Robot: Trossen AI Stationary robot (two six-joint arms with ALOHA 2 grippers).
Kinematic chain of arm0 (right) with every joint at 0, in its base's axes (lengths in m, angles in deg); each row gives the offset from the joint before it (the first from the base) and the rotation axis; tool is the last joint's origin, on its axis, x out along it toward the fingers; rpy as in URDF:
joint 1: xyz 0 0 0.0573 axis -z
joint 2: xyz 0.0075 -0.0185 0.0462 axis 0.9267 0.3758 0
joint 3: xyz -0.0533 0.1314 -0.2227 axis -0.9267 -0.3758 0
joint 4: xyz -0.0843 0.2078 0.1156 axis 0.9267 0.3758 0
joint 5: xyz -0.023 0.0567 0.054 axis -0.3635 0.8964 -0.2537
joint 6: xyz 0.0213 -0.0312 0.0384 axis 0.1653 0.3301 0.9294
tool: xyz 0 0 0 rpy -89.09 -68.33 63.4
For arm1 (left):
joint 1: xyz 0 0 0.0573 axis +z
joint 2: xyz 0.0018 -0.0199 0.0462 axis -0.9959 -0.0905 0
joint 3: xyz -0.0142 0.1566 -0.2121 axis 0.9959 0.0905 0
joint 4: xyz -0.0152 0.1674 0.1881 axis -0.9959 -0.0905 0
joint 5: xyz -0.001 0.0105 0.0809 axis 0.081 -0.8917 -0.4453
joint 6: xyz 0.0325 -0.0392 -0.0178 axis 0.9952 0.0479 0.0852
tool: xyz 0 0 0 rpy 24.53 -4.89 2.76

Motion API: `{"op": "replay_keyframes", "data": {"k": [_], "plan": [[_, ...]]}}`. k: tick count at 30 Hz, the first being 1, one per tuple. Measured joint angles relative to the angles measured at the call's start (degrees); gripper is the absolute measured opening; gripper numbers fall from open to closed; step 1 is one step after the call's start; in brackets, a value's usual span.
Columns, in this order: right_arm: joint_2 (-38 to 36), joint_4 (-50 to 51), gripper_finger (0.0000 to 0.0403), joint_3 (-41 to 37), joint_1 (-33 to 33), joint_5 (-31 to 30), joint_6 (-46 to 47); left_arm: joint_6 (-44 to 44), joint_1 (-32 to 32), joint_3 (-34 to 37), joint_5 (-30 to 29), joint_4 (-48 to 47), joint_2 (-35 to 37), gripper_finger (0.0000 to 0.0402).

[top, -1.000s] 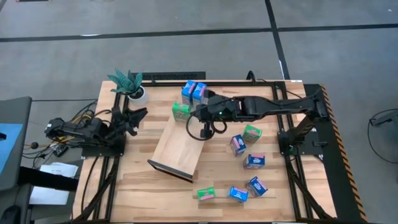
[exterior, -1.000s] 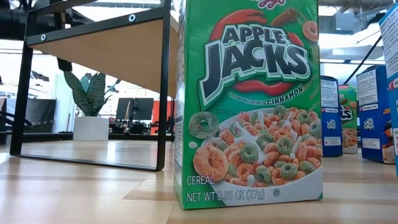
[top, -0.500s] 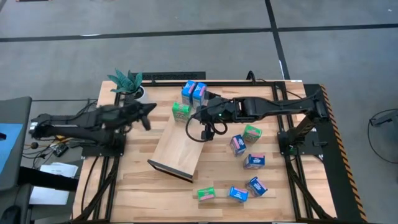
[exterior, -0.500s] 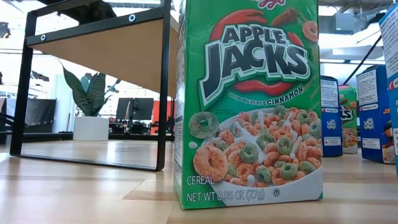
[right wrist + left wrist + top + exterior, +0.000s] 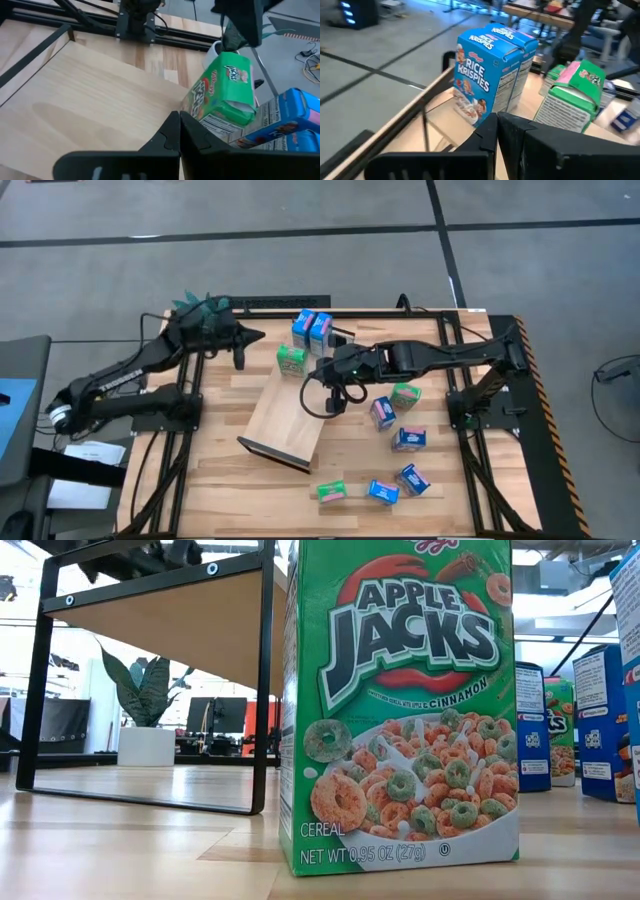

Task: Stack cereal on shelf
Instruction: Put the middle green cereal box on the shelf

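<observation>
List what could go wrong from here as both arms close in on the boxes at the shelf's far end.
The left gripper and right gripper, both shut, flank the green carton at the shelf end; a sweep from either might topple it. The two blue cartons standing together could fall next. The arms may also collide.

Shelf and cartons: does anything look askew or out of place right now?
Yes. The shelf lies flat and diagonal on the table, holding three cartons. Two green cartons and several blue cartons are scattered on the table at odd angles. Nothing looks spilled.

2 dark arms (image 5: pixel 130 375), black cables.
</observation>
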Motion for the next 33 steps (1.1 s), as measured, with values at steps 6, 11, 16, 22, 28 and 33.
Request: {"op": "replay_keyframes", "data": {"k": [6,11,16,22,28,33], "plan": [[0.37,-0.42,0.0013,0.00,0.12,-0.02,-0.02,1.09,1.10,0.02,4.17,6.74,-6.35,0.0000],[3.40,-3.85,0.0013,-0.03,0.13,1.26,-0.96,1.31,1.10,0.02,6.55,9.81,-9.23,0.0000],[5.17,-6.28,0.0013,0.00,1.55,3.82,-0.46,1.39,1.10,0.04,7.58,10.49,-10.59,0.0000],[5.68,-4.14,0.0013,-0.06,3.21,4.31,-0.13,1.51,1.10,0.07,9.06,11.42,-10.99,0.0000],[5.57,-3.30,0.0013,-0.02,3.84,4.21,0.46,1.01,1.10,0.07,11.64,11.54,-11.33,0.0000],[5.57,-2.45,0.0013,-0.02,3.96,3.97,0.43,0.85,0.54,0.07,12.23,11.80,-11.56,0.0000]]}}
